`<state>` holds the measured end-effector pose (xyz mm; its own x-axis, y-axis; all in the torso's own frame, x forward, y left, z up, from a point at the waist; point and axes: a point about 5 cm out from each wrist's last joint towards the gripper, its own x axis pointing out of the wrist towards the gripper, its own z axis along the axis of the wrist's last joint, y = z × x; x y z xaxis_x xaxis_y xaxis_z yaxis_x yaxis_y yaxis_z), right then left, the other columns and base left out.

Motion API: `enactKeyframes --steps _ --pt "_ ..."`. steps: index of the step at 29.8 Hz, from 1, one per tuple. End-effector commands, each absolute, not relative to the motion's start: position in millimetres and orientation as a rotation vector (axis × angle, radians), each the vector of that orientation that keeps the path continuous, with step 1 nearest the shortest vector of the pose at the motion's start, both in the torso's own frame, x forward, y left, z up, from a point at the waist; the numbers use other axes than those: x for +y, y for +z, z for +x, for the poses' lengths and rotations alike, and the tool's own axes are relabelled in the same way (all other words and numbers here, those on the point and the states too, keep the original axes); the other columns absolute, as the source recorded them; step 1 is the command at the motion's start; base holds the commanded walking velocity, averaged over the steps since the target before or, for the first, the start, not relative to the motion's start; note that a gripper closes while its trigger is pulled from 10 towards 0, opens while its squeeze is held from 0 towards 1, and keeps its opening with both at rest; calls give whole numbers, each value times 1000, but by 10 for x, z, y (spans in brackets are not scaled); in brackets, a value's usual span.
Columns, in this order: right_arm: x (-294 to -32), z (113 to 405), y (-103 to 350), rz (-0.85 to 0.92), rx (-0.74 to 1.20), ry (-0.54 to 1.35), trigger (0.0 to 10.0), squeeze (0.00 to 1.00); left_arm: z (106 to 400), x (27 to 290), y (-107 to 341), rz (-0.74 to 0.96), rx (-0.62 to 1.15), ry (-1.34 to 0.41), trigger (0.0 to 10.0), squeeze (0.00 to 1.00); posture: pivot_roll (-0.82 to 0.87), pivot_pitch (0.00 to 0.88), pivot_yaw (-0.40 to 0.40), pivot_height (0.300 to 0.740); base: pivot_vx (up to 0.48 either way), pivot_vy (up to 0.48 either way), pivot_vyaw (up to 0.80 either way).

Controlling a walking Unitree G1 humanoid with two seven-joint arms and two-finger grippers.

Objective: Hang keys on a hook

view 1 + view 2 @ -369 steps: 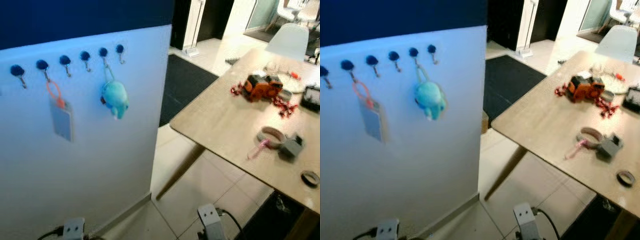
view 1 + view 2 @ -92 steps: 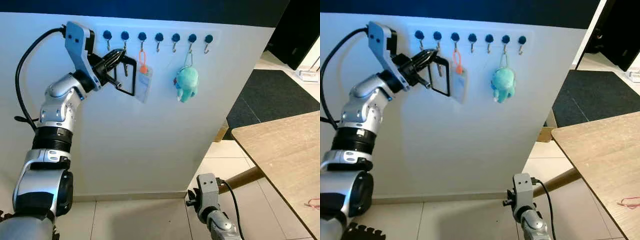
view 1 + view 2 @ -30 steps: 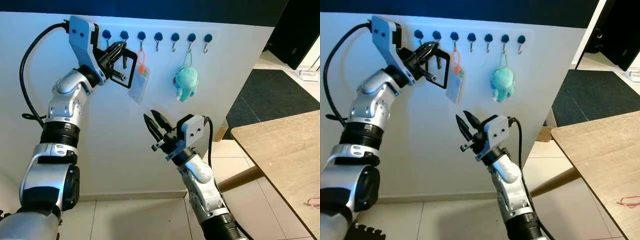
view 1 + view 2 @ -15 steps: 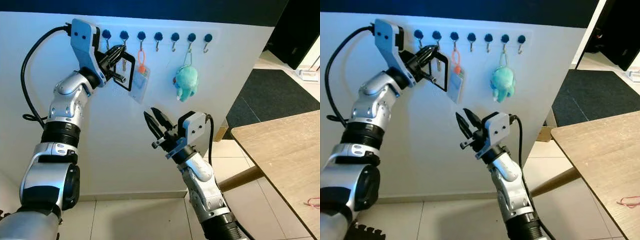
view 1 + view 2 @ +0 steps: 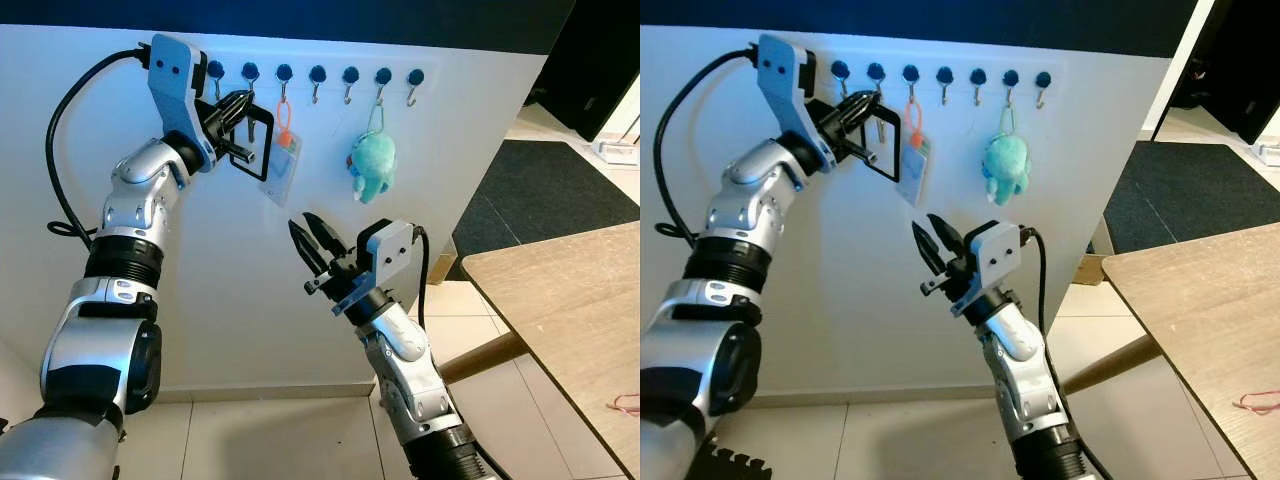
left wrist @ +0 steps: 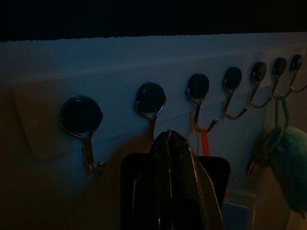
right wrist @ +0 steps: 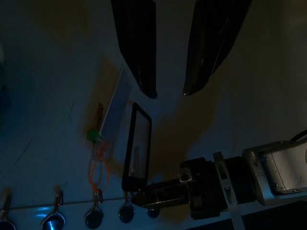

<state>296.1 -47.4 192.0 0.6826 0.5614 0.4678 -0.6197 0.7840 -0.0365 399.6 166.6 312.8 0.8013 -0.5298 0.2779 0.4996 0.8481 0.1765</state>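
A row of blue-capped metal hooks [image 5: 318, 74] runs along the top of the white wall panel. My left gripper [image 5: 238, 102] is raised to the hooks at the left end of the row. It is shut on the keys, whose black rectangular loop [image 5: 255, 150] hangs below the fingers, just under the second hook [image 6: 151, 103]. The left wrist view shows the shut fingers [image 6: 170, 158] in front of that hook. My right gripper [image 5: 308, 238] is open lower down, pointing up at the wall below the loop [image 7: 136, 143], apart from it.
An orange lanyard with a card holder [image 5: 281, 165] hangs on the third hook, beside the black loop. A teal plush toy [image 5: 372, 168] hangs further right. A wooden table [image 5: 570, 300] stands at the right, with a dark mat [image 5: 545, 185] beyond it.
My left gripper has moved the keys slightly right and nearer the hooks over the last second. The right gripper has edged up a little, still open.
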Motion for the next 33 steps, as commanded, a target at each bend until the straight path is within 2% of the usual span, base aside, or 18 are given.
enactKeyframes --steps 1,11,12,13,19,20,21,33 --pt "-470 2948 1940 127 -482 669 10000 0 4042 1666 2959 115 -223 -544 10000 0 63 83 -63 740 0 0 0" --pt "-468 2947 1946 128 -480 666 10000 0 4045 1657 2942 120 -208 -556 10000 20 65 86 -62 740 0 0 0" --pt "-469 2947 1946 129 -480 666 10000 0 4044 1653 2938 121 -207 -559 10000 533 65 86 -62 740 0 0 0" --pt "-470 2948 1947 129 -479 665 10000 0 4042 1648 2935 123 -205 -562 10000 1000 65 86 -62 740 0 0 0" --pt "-474 2949 1948 129 -479 663 10000 0 4043 1652 2935 128 -206 -557 10000 1000 65 86 -62 740 0 0 0" --pt "-475 2950 1948 129 -478 662 10000 0 4045 1656 2939 128 -208 -553 10000 769 66 85 -63 740 0 0 0" --pt "-475 2950 1948 129 -478 662 10000 0 4046 1661 2945 128 -210 -550 10000 0 66 85 -63 740 0 0 0" --pt "-486 2957 1955 132 -480 659 10000 0 4035 1689 2967 119 -224 -540 10000 0 66 85 -65 740 0 0 0"
